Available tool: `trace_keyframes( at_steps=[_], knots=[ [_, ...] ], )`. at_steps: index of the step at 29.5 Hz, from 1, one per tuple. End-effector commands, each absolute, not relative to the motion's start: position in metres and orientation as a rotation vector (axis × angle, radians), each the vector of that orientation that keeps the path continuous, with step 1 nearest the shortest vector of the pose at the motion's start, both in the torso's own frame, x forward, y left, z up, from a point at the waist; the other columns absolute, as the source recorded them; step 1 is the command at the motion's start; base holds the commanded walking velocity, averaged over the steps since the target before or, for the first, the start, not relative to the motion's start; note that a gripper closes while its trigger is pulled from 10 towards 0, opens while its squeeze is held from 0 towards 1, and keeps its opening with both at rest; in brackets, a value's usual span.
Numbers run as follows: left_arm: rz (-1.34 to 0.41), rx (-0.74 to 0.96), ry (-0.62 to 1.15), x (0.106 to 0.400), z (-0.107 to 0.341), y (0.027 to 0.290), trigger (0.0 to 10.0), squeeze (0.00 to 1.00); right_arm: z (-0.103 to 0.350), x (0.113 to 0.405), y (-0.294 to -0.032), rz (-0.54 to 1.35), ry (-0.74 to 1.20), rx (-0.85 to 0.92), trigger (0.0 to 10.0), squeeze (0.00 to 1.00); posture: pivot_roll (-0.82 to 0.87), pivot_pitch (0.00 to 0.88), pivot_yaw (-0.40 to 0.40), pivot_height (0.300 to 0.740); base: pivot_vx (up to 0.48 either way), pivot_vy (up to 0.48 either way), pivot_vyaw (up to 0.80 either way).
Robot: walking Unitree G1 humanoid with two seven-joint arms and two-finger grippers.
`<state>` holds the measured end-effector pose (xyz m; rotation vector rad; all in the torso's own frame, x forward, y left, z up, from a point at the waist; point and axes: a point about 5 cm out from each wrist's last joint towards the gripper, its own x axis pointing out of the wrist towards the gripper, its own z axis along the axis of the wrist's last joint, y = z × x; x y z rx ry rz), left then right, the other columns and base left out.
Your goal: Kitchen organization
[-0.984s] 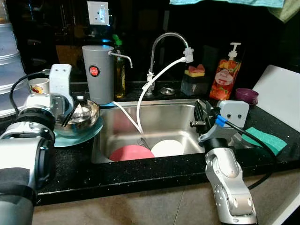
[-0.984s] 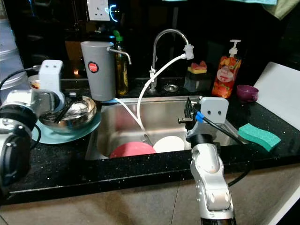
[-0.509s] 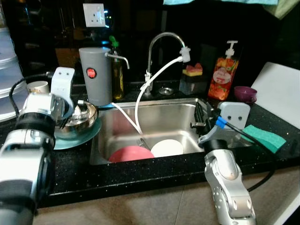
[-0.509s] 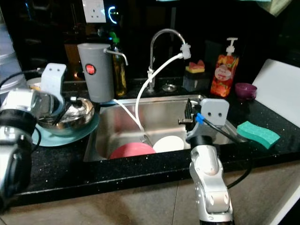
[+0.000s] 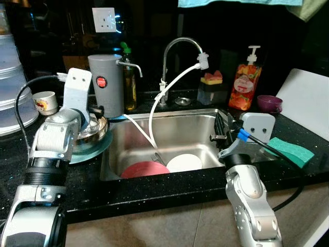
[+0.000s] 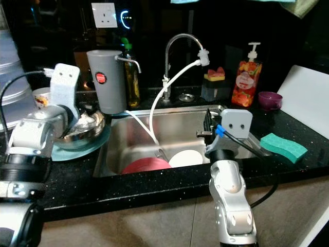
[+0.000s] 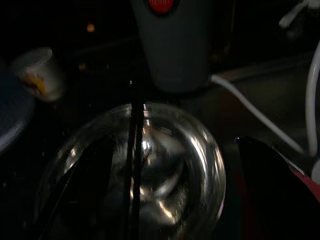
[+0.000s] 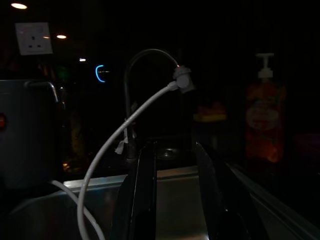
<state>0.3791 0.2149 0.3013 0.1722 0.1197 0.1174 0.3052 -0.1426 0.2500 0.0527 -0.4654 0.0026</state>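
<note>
A shiny steel bowl (image 5: pixel 91 133) sits on a teal plate (image 5: pixel 90 153) on the black counter, left of the sink (image 5: pixel 175 114). My left gripper (image 5: pixel 94 117) hovers over the bowl's rim, fingers spread and open, the bowl (image 7: pixel 150 170) below them. In the sink lie a pink plate (image 5: pixel 145 169) and a white plate (image 5: pixel 184 162). My right gripper (image 5: pixel 222 123) is held above the sink's right side, open (image 8: pixel 174 147) and holding nothing, pointing toward the faucet (image 5: pixel 177 46).
A grey dispenser (image 5: pixel 106 82) stands behind the bowl, with a white hose (image 5: pixel 169 87) running from the faucet into the sink. A cup (image 5: pixel 45 102) sits far left. An orange soap bottle (image 5: pixel 244 82), purple bowl (image 5: pixel 270 103), green sponge (image 5: pixel 290 149) and white board (image 5: pixel 308 103) are at right.
My left arm has shifted right and its wrist has risen over the steel bowl. The camera shifted slightly. The right arm stays where it was.
</note>
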Motion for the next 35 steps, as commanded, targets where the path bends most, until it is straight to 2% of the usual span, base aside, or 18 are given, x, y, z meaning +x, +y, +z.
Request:
trace_keyframes(
  at_steps=[1,12,20,22,23,28,29,30,31,35],
  knots=[
    [0.135,0.143,0.175,0.377,0.294,0.22,10.0,0.0,0.251,0.306,-0.142,0.005,-0.467,0.038,10.0,0.0,0.15,0.0,-0.011,0.74,0.0,0.0,0.0],
    [0.202,0.014,0.295,0.387,0.278,0.247,10.0,0.0,0.25,0.307,-0.14,0.018,-0.464,0.039,10.0,0.0,0.15,0.0,-0.016,0.74,0.0,0.0,0.0],
    [0.178,-0.034,0.317,0.391,0.278,0.248,10.0,0.0,0.251,0.307,-0.141,0.012,-0.468,0.037,10.0,0.0,0.14,0.0,-0.011,0.74,0.0,0.0,0.0],
    [0.165,-0.056,0.332,0.393,0.275,0.247,6.2,0.0,0.251,0.306,-0.142,0.01,-0.468,0.037,10.0,0.0,0.14,0.0,-0.011,0.74,0.0,0.0,0.0],
    [0.161,-0.071,0.341,0.393,0.273,0.246,3.7,0.0,0.252,0.306,-0.142,0.009,-0.469,0.037,10.0,0.0,0.14,0.0,-0.01,0.74,0.0,0.0,0.0],
    [0.149,-0.13,0.37,0.396,0.266,0.246,3.5,0.0,0.252,0.306,-0.142,0.007,-0.47,0.037,10.0,0.0,0.14,0.0,-0.011,0.74,0.0,0.0,0.0],
    [0.147,-0.143,0.377,0.397,0.264,0.246,1.6,0.0,0.252,0.306,-0.142,0.007,-0.47,0.037,10.0,0.0,0.14,0.0,-0.013,0.74,0.0,0.0,0.0],
    [0.147,-0.143,0.377,0.397,0.264,0.246,1.6,0.0,0.252,0.306,-0.142,0.007,-0.47,0.037,10.0,0.0,0.14,0.0,-0.013,0.74,0.0,0.0,0.0],
    [0.147,-0.149,0.38,0.397,0.262,0.246,0.0,0.0,0.252,0.306,-0.142,0.007,-0.471,0.036,10.0,0.0,0.14,0.0,-0.013,0.74,0.0,0.0,0.0],
    [0.155,-0.152,0.378,0.398,0.262,0.247,0.0,0.0,0.253,0.307,-0.142,0.008,-0.473,0.036,10.0,0.0,0.14,0.0,-0.014,0.74,0.0,0.0,0.0]
  ],
)
